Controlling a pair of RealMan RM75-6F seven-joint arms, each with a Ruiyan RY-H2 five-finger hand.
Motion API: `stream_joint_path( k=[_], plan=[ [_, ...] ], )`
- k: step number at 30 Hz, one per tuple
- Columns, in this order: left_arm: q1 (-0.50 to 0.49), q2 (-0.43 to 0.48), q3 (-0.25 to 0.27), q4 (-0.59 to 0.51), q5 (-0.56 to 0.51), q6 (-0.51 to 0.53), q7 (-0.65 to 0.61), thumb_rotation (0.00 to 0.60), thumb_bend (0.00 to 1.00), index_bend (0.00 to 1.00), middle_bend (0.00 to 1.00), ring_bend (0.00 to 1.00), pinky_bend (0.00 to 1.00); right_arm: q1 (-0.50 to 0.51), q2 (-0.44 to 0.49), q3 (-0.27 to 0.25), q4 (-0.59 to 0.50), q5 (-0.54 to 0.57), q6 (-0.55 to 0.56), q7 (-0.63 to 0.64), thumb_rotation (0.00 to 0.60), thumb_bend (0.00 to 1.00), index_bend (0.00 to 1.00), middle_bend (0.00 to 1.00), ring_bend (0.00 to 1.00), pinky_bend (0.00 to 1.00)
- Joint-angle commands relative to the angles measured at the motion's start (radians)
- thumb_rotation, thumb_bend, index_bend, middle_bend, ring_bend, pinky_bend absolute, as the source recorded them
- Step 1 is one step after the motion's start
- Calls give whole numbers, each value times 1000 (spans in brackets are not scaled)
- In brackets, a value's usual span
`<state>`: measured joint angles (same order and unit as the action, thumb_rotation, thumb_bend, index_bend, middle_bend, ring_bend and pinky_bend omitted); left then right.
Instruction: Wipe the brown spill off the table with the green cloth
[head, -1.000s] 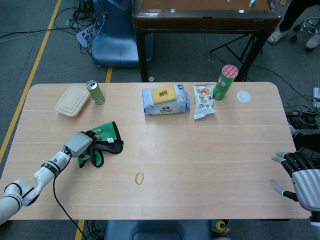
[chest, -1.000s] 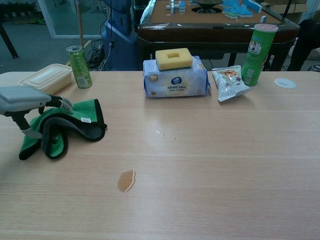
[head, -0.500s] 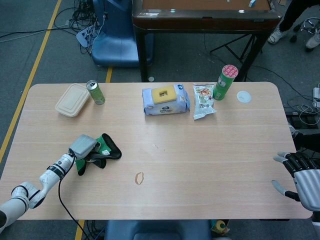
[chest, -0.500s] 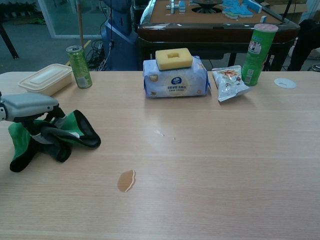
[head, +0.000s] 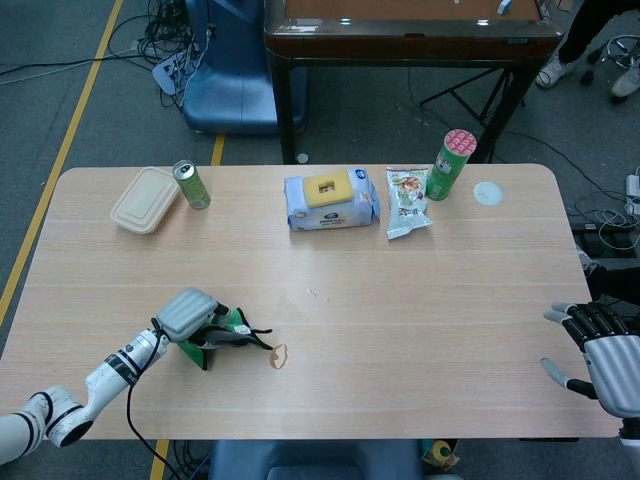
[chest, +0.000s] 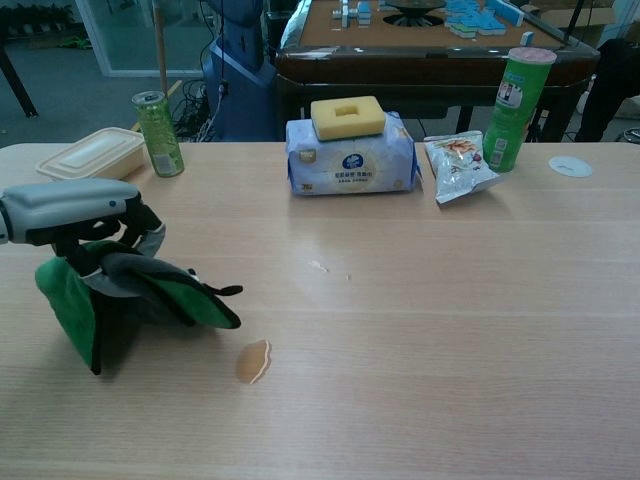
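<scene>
My left hand (head: 190, 313) (chest: 72, 207) grips the green cloth (head: 225, 333) (chest: 130, 297), a green and black bundle hanging under the palm and lifted partly off the table. Its trailing edge reaches almost to the brown spill (head: 278, 356) (chest: 252, 361), a small puddle near the front middle of the table; whether they touch I cannot tell. My right hand (head: 600, 355) hovers at the table's front right corner, fingers apart, holding nothing; the chest view does not show it.
Along the far side of the wooden table (head: 450, 290) stand a beige lunch box (head: 146, 199), a green can (head: 190, 184), a wipes pack with a yellow sponge (head: 330, 198), a snack bag (head: 407, 198), a green tube (head: 452, 163) and a white lid (head: 487, 193).
My left hand has carried the green cloth toward the front and to the right, from the left side of the table to just beside the spill. The right hand has stayed put.
</scene>
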<state>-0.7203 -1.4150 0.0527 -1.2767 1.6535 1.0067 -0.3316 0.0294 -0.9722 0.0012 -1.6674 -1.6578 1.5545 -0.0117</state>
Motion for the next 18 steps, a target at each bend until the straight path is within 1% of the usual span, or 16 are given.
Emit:
stream_joint_path(
  k=[1, 4, 8, 13, 18],
  plan=[
    [-17, 16, 3, -106, 31, 9, 51, 600, 194, 653, 691, 662, 925, 1, 0, 0, -2, 2, -3, -2, 600, 288, 292, 261, 215, 169],
    [-34, -5, 8, -143, 53, -2, 65, 600, 193, 650, 691, 660, 925, 1, 1, 0, -4, 3, -4, -5, 600, 288, 292, 261, 215, 169],
    [-56, -53, 7, -146, 72, -21, 102, 600, 193, 645, 690, 657, 925, -1, 1, 0, -6, 8, -3, -8, 600, 288, 291, 261, 215, 169],
    [-81, -131, 4, -104, 59, -68, 117, 600, 193, 642, 689, 652, 922, -3, -1, 0, -3, 13, -3, -5, 600, 289, 291, 262, 215, 169],
    [-104, -203, 14, -53, 57, -112, 129, 600, 194, 638, 689, 651, 912, -2, -2, 0, -1, 15, -7, -4, 600, 288, 292, 261, 215, 169]
  ],
)
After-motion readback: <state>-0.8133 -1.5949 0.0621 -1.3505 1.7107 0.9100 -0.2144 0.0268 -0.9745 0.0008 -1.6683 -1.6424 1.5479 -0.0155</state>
